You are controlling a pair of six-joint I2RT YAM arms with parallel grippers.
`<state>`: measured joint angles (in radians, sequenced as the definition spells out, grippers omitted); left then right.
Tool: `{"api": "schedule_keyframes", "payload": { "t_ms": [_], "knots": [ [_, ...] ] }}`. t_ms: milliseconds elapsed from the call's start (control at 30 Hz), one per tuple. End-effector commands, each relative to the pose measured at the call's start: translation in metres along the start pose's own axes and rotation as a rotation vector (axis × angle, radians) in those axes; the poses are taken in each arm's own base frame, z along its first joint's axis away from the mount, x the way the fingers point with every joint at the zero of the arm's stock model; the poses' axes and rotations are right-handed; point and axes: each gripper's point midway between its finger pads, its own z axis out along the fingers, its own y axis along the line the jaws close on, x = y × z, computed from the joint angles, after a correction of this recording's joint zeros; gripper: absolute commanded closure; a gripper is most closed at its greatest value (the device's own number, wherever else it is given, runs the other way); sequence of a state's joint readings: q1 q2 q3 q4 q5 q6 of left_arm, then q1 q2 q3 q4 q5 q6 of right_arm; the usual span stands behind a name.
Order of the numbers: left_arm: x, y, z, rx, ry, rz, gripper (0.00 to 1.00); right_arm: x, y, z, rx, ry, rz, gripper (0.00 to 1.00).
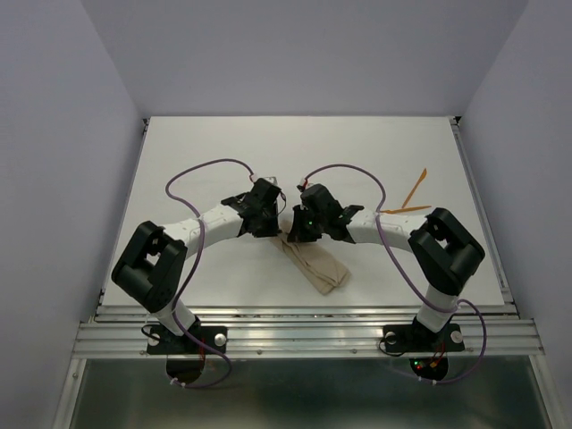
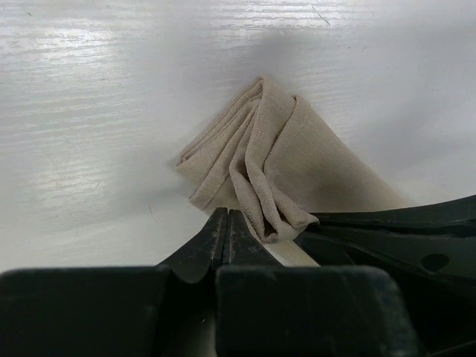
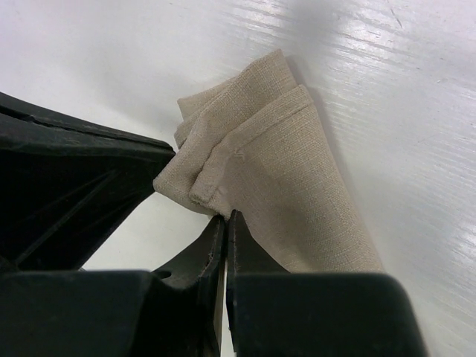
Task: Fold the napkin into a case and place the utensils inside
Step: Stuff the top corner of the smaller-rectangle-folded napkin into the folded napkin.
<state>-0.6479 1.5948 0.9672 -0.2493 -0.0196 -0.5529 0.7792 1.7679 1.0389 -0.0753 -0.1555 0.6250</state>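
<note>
The napkin (image 1: 316, 264) is a tan-beige cloth folded into a narrow strip, lying slantwise at the table's near middle. Its far end is bunched and lifted between my two grippers. My left gripper (image 1: 281, 232) is shut, its tips (image 2: 227, 213) at the lower edge of the bunched napkin (image 2: 290, 160). Facing it, my right gripper (image 1: 292, 234) is shut too, with its tips (image 3: 225, 217) on a hem of the napkin (image 3: 290, 178). Two thin orange utensils (image 1: 414, 189) (image 1: 404, 210) lie at the right, far from both grippers.
Purple cables (image 1: 201, 170) arc above both arms. The white table (image 1: 295, 147) ends at a metal rail (image 1: 304, 335) in front and at grey walls on the sides. The right arm's elbow (image 1: 445, 246) stands close to the utensils.
</note>
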Motion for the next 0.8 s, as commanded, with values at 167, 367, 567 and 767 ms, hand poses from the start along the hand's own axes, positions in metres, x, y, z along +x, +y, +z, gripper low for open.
{"api": "schedule_keyframes", "payload": {
  "t_ms": [167,367,567,767],
  "knots": [
    [-0.004,-0.002,-0.004,0.003,-0.049,0.021,0.84,-0.026,0.015,-0.013,-0.023,-0.078,0.036,0.99],
    [0.005,-0.005,-0.01,0.055,-0.063,0.027,0.84,-0.035,0.021,-0.021,-0.03,-0.118,0.051,0.99],
    [0.006,-0.016,-0.01,0.066,-0.066,0.066,0.73,-0.035,0.019,-0.023,-0.024,-0.122,0.059,0.99],
    [0.006,-0.027,-0.006,0.068,-0.069,0.077,0.59,-0.039,0.018,-0.026,-0.024,-0.135,0.07,0.99]
  ]
}}
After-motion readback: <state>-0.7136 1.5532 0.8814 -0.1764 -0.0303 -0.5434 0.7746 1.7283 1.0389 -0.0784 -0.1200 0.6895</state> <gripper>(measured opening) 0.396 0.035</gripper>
